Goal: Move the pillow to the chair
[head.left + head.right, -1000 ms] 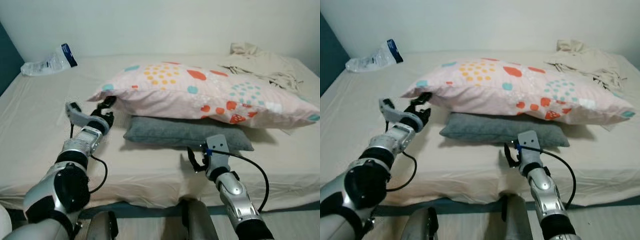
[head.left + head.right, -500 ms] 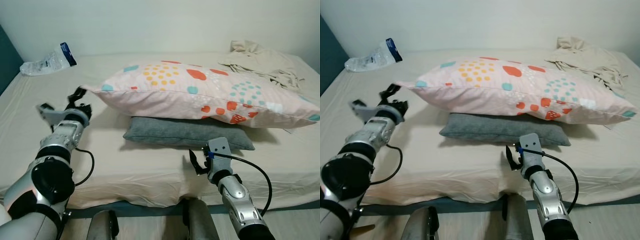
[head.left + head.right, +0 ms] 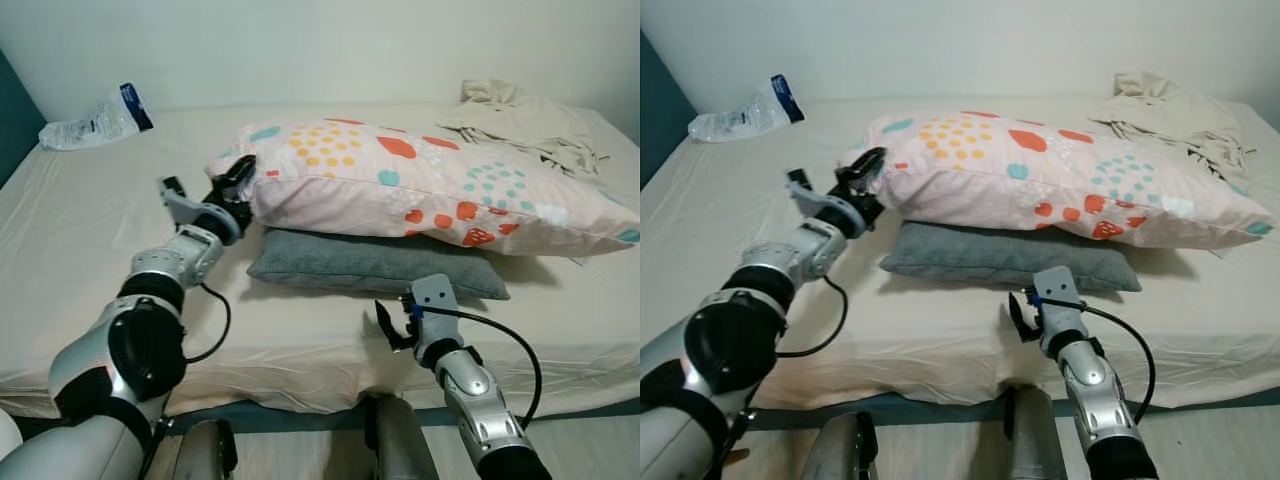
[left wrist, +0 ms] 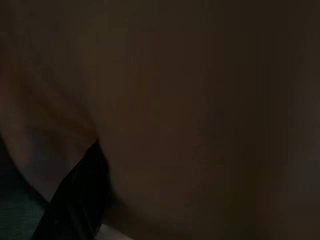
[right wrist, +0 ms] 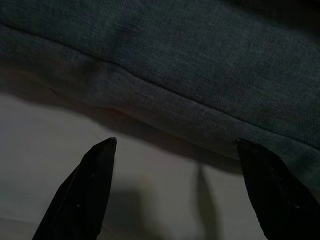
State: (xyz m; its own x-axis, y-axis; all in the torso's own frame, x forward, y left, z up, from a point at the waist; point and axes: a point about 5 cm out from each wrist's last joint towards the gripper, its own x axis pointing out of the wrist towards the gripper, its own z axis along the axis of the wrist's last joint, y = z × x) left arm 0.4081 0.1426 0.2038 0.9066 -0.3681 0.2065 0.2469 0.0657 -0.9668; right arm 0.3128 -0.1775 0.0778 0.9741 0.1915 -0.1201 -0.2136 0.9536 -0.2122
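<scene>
Jaws spread wide on the right gripper (image 5: 175, 187), which hangs low at the near edge of the bed (image 3: 80, 260), pointing at the front seam of the grey cushion (image 3: 375, 265) without touching it. The left gripper (image 3: 232, 188) is pressed against the left corner of the patterned pillow (image 3: 420, 190), which bunches there; whether its fingers are clamped on the fabric cannot be told, the left wrist view being almost black. The pillow lies across the grey cushion, mid-bed. A plastic bag (image 3: 95, 120) lies far left; crumpled beige cloth (image 3: 525, 125) lies far right.
</scene>
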